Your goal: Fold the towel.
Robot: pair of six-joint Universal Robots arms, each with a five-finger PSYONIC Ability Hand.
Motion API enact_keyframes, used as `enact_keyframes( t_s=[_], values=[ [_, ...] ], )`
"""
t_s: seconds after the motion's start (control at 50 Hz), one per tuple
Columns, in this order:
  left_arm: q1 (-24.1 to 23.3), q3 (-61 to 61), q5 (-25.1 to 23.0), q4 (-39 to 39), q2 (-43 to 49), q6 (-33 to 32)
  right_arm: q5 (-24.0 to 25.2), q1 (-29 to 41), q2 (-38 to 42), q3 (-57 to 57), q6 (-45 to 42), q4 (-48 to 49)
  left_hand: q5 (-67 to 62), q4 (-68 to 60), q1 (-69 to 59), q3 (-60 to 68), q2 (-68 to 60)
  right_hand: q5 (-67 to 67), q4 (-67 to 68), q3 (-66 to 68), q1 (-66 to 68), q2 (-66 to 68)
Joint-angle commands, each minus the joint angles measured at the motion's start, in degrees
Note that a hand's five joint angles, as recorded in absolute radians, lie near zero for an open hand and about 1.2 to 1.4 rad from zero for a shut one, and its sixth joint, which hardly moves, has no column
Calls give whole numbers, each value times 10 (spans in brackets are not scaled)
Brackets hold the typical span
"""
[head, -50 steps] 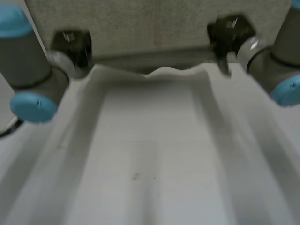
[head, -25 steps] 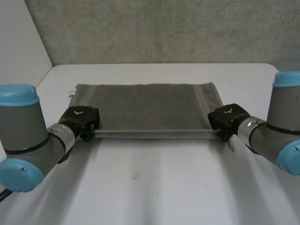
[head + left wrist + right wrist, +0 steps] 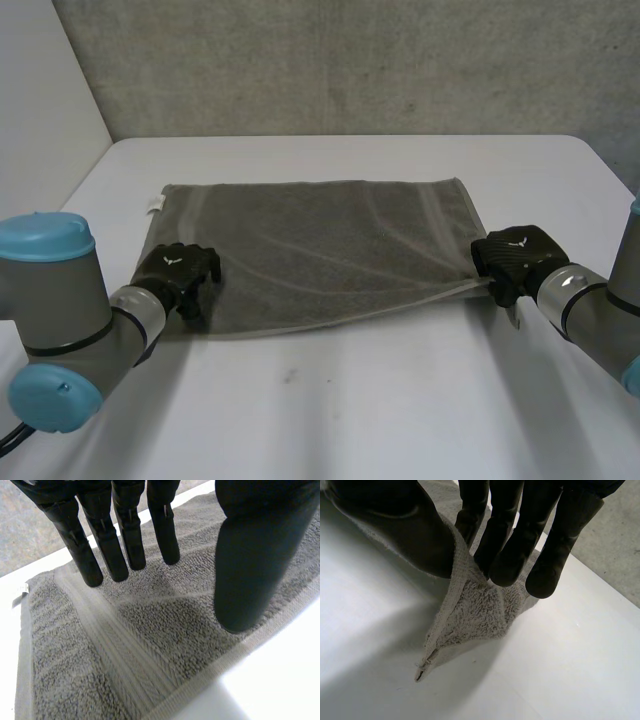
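A grey towel (image 3: 320,250) lies on the white table (image 3: 350,410), spread out with its long side across. My left hand (image 3: 178,268) hovers over the towel's near left corner. In the left wrist view its fingers (image 3: 125,535) are straight and the thumb stands apart above the towel (image 3: 150,645), holding nothing. My right hand (image 3: 515,255) is at the near right corner. Its thumb and fingers (image 3: 505,545) pinch the towel's corner (image 3: 470,615), which is lifted a little off the table.
A small white label (image 3: 153,204) sticks out at the towel's far left corner. A grey wall (image 3: 350,60) rises behind the table's far edge. Bare table stretches in front of the towel and on both sides.
The towel, held up a second ago, has come down spread out on the table. My left hand has let go of its corner and opened. The right hand still pinches its corner.
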State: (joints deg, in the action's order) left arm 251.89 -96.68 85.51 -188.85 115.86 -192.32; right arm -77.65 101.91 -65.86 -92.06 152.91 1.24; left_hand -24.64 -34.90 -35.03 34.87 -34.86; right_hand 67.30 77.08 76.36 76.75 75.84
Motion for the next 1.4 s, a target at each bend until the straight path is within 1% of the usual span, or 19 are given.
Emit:
enact_keyframes(
  t_s=[0.02, 0.04, 0.12, 0.16, 0.18, 0.22, 0.42, 0.56, 0.7, 0.88, 0.98, 1.02, 1.14, 1.18, 1.2, 1.22, 1.34, 1.4],
  values=[
    [3, -18, -2, 13, -19, -2, 6, -4, 2, 1, 24, 1, 133, 136, 137, -136, 135, 27, 29, 36, 32, 42],
    [5, -22, -3, 16, -24, -2, 6, -4, 2, 1, 24, 1, 155, 157, 159, -157, 157, 27, 29, 36, 32, 42],
    [21, -28, -4, 23, -27, -2, 5, -4, 4, 1, 24, 2, 157, 159, 161, -159, 159, 27, 29, 36, 32, 42],
    [42, -32, -5, 23, -27, -2, 5, -4, 5, 1, 24, 3, 155, 158, 159, -157, 157, 27, 29, 36, 32, 42],
    [42, -32, -5, 23, -27, -2, 5, -5, 5, 1, 24, 5, 155, 158, 159, -157, 157, 27, 29, 36, 32, 42],
    [61, -33, -6, 23, -27, -2, 5, -5, 6, 0, 24, 6, 150, 153, 154, -152, 152, 27, 29, 36, 32, 42],
    [88, -46, -6, 22, -27, -2, 5, -5, 9, 0, 24, 8, 93, 96, 97, -95, 95, 27, 29, 36, 32, 42],
    [91, -47, -4, 20, -24, -12, 5, -5, 11, 0, 24, 9, 89, 92, 93, -92, 92, 27, 29, 36, 32, 42],
    [92, -51, -3, 15, -16, -65, 5, -5, 17, 0, 22, 10, 89, 92, 93, -92, 92, 27, 29, 36, 32, 42],
    [96, -49, -3, -15, -9, -73, 5, -5, 20, 0, 19, 10, 73, 75, 77, -75, 75, 27, 29, 36, 32, 42],
    [96, -39, -4, -29, 11, -73, 4, -4, 22, -1, 19, 17, 26, 28, 30, -28, 28, 27, 29, 36, 32, 42],
    [96, -22, -3, -32, 30, -73, 4, -4, 22, -1, 19, 18, -31, -29, -27, 29, -29, 27, 29, 36, 32, 42],
    [96, -12, -4, -32, 36, -73, 4, -5, 23, 0, 17, 18, -69, -66, -65, 66, -66, 27, 29, 36, 32, 42],
    [96, -4, -4, -33, 43, -73, 4, -4, 23, 0, 17, 19, -117, -114, -113, 115, -115, 27, 29, 36, 32, 42],
    [96, -4, -4, -33, 43, -73, 4, -5, 25, 0, 17, 20, -117, -115, -113, 115, -115, 27, 29, 36, 32, 42],
    [96, -1, -4, -34, 45, -73, 4, -5, 26, 0, 17, 20, -161, -158, -157, 158, -159, 27, 29, 36, 32, 42],
    [95, 7, -4, -35, 53, -72, 3, -4, 27, 0, 17, 23, -213, -210, -209, 211, -211, 27, 29, 36, 32, 42],
    [95, 8, -7, -31, 54, -73, 3, -5, 27, 0, 17, 23, -210, -207, -206, 208, -208, 27, 29, 36, 32, 42]
  ],
)
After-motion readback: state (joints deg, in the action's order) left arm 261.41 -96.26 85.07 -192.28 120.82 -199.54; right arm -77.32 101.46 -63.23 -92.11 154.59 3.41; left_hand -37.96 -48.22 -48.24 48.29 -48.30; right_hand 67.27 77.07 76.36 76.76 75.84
